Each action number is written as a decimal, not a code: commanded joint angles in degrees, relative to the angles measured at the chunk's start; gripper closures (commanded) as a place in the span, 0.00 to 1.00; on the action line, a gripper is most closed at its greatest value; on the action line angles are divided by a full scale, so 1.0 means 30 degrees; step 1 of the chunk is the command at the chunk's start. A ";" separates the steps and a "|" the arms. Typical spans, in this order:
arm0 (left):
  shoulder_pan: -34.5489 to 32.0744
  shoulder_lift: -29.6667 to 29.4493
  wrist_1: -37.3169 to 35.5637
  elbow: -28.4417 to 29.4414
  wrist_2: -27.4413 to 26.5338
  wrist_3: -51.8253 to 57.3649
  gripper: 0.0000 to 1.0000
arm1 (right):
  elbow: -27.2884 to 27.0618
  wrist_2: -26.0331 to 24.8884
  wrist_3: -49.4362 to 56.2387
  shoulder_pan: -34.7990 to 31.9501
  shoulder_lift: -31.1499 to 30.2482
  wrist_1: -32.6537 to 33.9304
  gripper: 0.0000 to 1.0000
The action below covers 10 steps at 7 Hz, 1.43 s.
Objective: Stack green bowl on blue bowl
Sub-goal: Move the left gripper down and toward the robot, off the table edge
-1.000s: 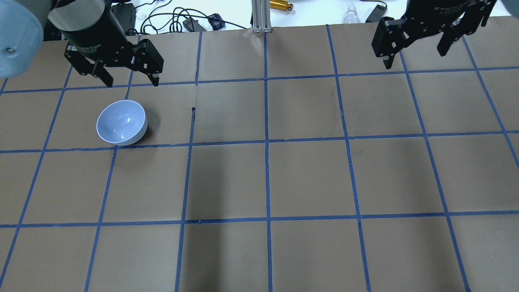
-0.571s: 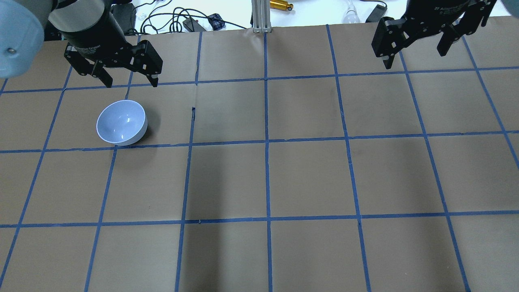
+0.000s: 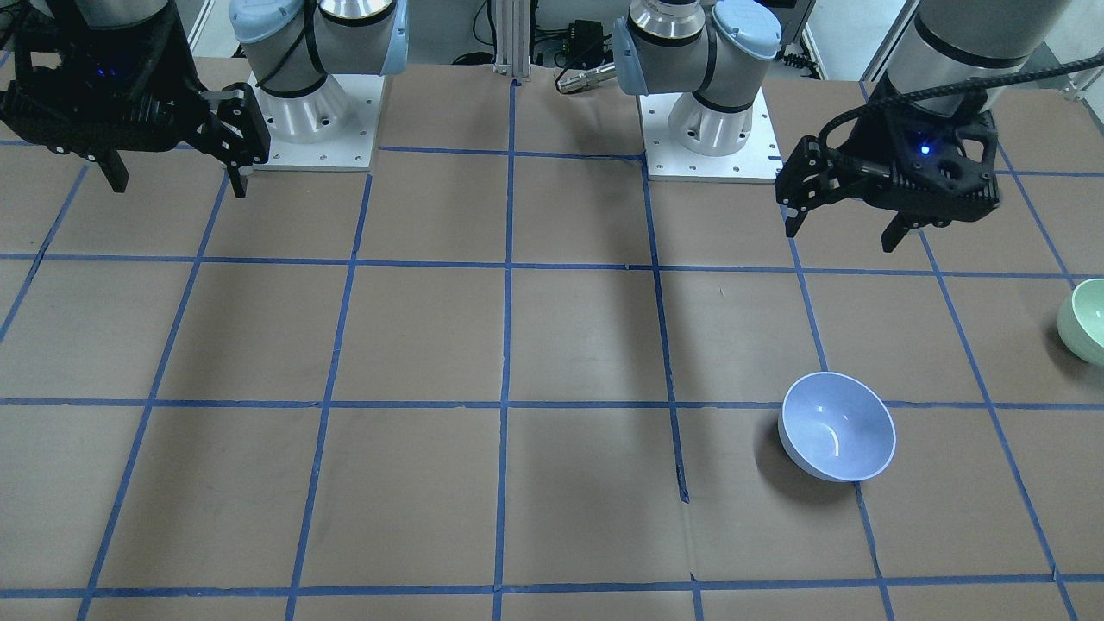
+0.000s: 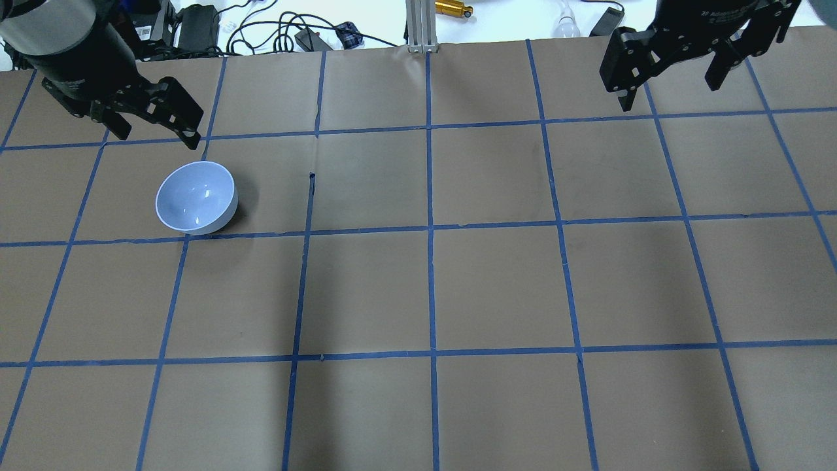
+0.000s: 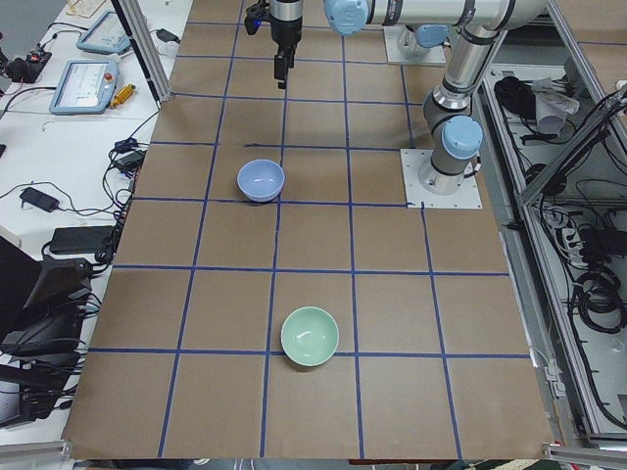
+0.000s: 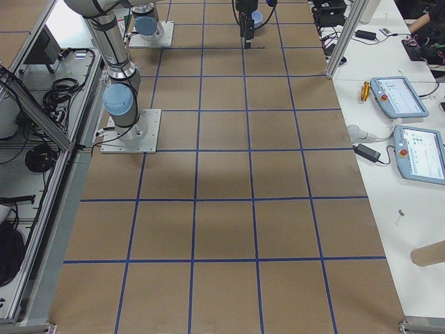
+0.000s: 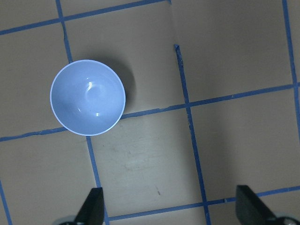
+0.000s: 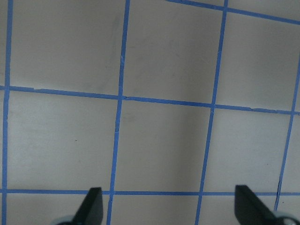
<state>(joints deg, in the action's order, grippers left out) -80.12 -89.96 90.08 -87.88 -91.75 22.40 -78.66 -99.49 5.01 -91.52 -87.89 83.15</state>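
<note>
The blue bowl [image 4: 196,197] stands upright and empty on the brown paper table, left of centre; it also shows in the front view [image 3: 837,427], the left side view [image 5: 261,180] and the left wrist view [image 7: 87,97]. The green bowl [image 3: 1085,321] is cut by the front view's right edge and stands about two squares from the blue bowl in the left side view [image 5: 310,335]; it is out of the overhead view. My left gripper [image 4: 157,136] is open and empty, hovering by the blue bowl. My right gripper [image 4: 670,91] is open and empty, far right.
Blue tape lines grid the table [image 4: 497,288]. A small tear in the paper [image 4: 311,183] lies right of the blue bowl. Cables and power bricks [image 4: 274,33] and a metal post [image 4: 422,26] line the far edge. The arm bases [image 3: 707,129] sit at my side.
My left gripper has moved left in the overhead view, still open and empty. The right gripper and the blue bowl have not moved.
</note>
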 commanded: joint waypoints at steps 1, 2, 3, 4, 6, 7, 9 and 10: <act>0.3075 0.0161 -0.0113 -0.0850 -0.0442 0.4731 0.00 | 0.0000 0.0001 0.0000 -0.0020 0.0000 0.0000 0.00; 0.4339 0.0220 -0.0144 -0.1200 -0.0442 0.6955 0.00 | 0.0000 0.0001 0.0000 0.0009 0.0000 0.0000 0.00; 0.5541 0.0220 -0.0405 -0.1349 -0.0442 0.9704 0.00 | 0.0000 0.0001 0.0000 0.0010 0.0000 0.0000 0.00; 0.7613 0.0162 -0.0437 -0.1495 -0.0297 1.1791 0.00 | 0.0000 0.0001 0.0000 -0.0019 0.0000 0.0000 0.00; 1.2123 -0.0421 -0.3200 -0.3069 -0.0121 1.8543 0.00 | 0.0000 0.0001 0.0000 -0.0020 0.0000 0.0000 0.00; 1.3740 -0.0627 -0.6149 -0.4442 0.0605 2.1943 0.00 | 0.0000 0.0001 0.0000 0.0009 0.0000 0.0000 0.00; 1.6554 -0.1065 -0.7526 -0.5801 0.1659 2.6002 0.00 | 0.0000 0.0001 0.0000 -0.0020 0.0000 0.0000 0.00; 1.7671 -0.1707 -0.7527 -0.5774 0.2392 2.8080 0.00 | 0.0000 0.0001 0.0000 -0.0020 0.0000 0.0000 0.00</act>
<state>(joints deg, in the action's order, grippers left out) -31.81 -93.21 68.39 -104.47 -87.21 98.80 -78.66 -99.49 5.01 -91.57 -87.89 83.15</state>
